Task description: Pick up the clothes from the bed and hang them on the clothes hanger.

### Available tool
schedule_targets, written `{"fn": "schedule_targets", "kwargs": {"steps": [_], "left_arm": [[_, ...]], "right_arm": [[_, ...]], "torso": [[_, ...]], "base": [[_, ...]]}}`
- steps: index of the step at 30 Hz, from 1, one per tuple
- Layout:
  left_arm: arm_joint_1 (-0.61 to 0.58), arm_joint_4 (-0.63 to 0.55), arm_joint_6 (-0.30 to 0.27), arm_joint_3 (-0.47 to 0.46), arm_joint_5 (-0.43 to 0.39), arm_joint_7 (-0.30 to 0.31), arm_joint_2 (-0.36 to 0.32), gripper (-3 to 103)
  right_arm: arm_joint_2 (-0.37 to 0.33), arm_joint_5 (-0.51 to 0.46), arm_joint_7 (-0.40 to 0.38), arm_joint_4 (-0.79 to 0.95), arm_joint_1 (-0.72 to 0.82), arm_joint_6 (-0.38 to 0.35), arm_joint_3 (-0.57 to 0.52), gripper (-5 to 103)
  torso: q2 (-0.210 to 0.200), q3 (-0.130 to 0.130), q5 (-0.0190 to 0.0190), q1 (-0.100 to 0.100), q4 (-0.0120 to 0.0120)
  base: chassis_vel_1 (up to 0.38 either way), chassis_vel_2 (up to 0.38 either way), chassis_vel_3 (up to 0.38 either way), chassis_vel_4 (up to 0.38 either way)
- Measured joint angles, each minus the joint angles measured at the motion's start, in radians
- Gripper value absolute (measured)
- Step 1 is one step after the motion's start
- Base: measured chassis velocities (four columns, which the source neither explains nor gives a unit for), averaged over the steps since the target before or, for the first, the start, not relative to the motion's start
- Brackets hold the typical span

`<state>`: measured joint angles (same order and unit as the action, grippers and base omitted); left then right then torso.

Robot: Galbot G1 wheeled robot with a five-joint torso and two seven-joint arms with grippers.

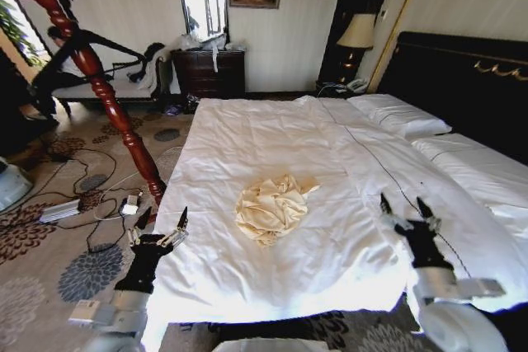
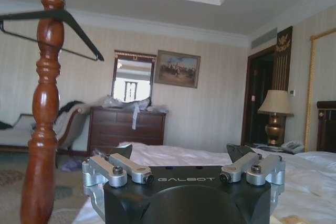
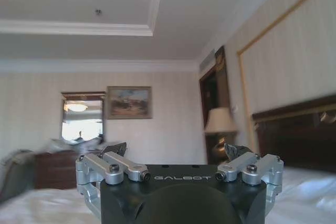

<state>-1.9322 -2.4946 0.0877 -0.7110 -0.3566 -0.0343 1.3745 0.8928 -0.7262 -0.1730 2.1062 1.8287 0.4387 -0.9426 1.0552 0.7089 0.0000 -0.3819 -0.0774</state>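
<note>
Head view: both grippers, left and right, hover spread apart beside the crumpled clothes; a shallow pinch risks snagging the bed sheet underneath.

Striped walls, floral carpet, dresser (dark wood), lamp.
</note>
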Motion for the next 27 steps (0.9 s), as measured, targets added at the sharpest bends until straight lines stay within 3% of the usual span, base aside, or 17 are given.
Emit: {"fn": "schedule_targets", "kwargs": {"steps": [2,5,8,9,12,17,19,23,27], "left_arm": [[0.002,0.01,0.005,-0.003,0.011,0.003,0.002,100],[0.003,0.01,0.006,-0.004,0.018,0.003,0.009,100],[0.004,0.023,0.016,-0.011,0.07,0.003,0.015,100],[0.004,0.023,0.016,-0.011,0.07,0.003,0.015,100],[0.003,0.029,0.021,-0.015,0.102,0.003,0.023,100],[-0.019,-0.005,-0.002,-0.013,0.021,0.002,0.027,100],[-0.02,-0.005,-0.002,-0.02,0.022,0.002,0.026,100],[-0.033,-0.006,0.0,-0.034,0.02,0.002,0.042,100],[-0.034,0.01,0.02,-0.043,0.07,0.0,0.061,100]], "right_arm": [[-0.051,0.05,-0.033,-0.076,-0.005,0.033,-0.007,100],[-0.066,0.048,-0.041,-0.047,0.006,0.029,-0.01,100],[-0.03,0.047,-0.029,0.093,0.023,-0.059,0.011,100],[-0.03,0.047,-0.029,0.093,0.023,-0.059,0.011,100],[0.008,0.055,0.0,0.185,0.039,-0.169,0.052,100],[0.002,0.041,0.056,0.181,0.014,-0.221,0.073,100],[-0.001,0.026,0.057,0.179,0.01,-0.232,0.073,100],[-0.004,-0.109,0.037,0.208,0.011,-0.381,0.082,100],[0.001,-0.099,0.06,0.18,-0.007,-0.419,0.129,100]], "torso": [[0.0,0.0,0.0006,0.0,-0.0007],[0.0,0.0,0.0002,0.0,-0.0007],[0.0,0.0,-0.0004,0.0,-0.0003],[0.0,0.0,-0.0004,0.0,-0.0003],[0.0,0.0,-0.0005,0.0,-0.001],[0.0,0.0,0.0,0.0,-0.0004],[0.0,0.0,0.0,0.0,-0.0004],[0.0,0.0,-0.0002,0.0,-0.0005],[0.0,0.0,-0.0002,0.0,-0.0007]], "base": [[0.0,0.0,0.0,0.0],[0.0,0.0,0.0,0.0],[0.0,0.0,0.0,0.0],[0.0,0.0,0.0,0.0],[0.0,0.0,0.0,0.0],[0.0,0.0,0.0,0.0],[0.0,0.0,0.0,0.0],[0.0,0.0,0.0,0.0],[0.0,0.0,0.0,0.0]]}}
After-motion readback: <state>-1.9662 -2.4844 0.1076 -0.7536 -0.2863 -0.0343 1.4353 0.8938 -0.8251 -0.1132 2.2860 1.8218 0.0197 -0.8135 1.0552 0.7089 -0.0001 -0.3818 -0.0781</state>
